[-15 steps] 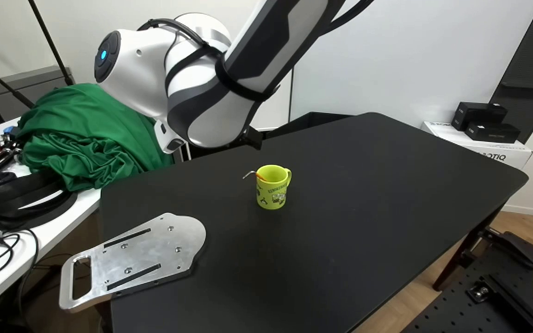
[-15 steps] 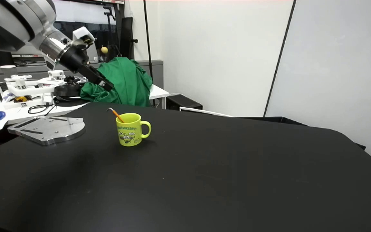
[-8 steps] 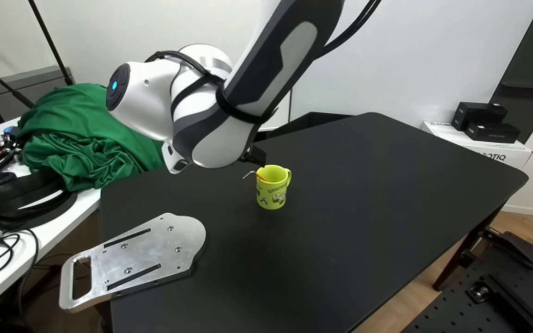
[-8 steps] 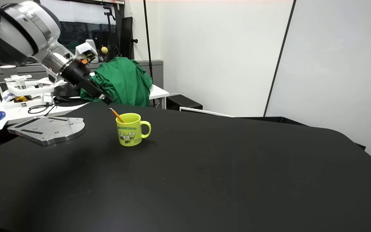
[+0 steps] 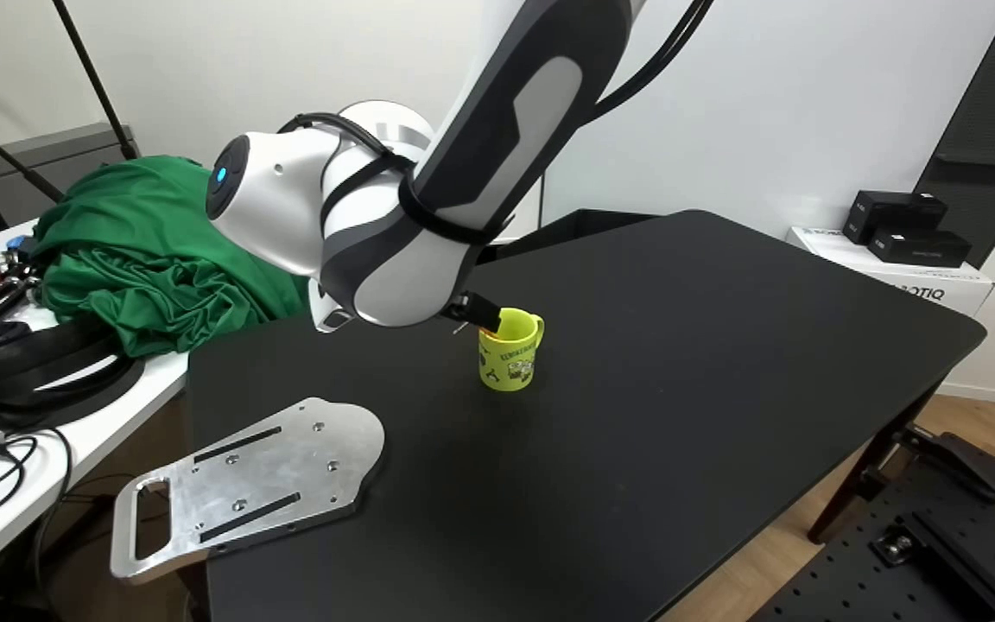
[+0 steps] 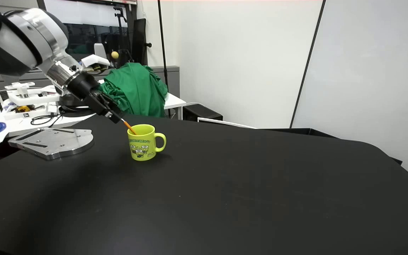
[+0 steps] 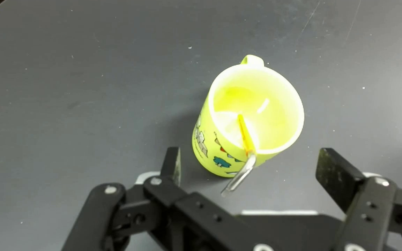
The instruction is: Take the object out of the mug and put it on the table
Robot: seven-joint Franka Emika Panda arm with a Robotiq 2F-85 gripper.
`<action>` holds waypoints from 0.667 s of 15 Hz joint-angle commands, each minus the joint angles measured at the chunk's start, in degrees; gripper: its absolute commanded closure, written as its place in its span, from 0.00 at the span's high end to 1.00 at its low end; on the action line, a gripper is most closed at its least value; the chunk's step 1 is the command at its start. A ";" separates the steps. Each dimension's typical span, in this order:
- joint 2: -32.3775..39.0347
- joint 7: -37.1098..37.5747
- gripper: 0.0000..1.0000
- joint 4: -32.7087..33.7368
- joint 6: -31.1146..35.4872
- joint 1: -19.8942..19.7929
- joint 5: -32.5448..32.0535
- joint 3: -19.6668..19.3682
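You are working over the black table [image 5: 636,432], with your gripper [image 7: 249,162] hovering unclenched just beside the green mug [image 7: 211,153], its fingers [image 7: 333,174] parted wide and gripping nothing. The stick [image 7: 245,136] is leaning inside that upright mug, its upper end poking out toward your gripper: in the wrist view its long axis is running out between the fingers, roughly crosswise to their likely squeeze. Its thin, straight shaft is showing orange; its bent metal end [image 7: 237,177] is gleaming silver
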 commanded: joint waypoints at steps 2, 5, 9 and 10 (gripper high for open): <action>0.83 5.01 1.00 1.29 -1.53 0.40 0.67 -0.28; 0.84 6.30 1.00 1.22 -1.90 0.37 0.51 -0.33; 0.95 8.12 1.00 1.10 -2.20 0.34 0.40 -0.39; 1.08 8.65 1.00 1.10 -2.05 0.28 0.48 -0.37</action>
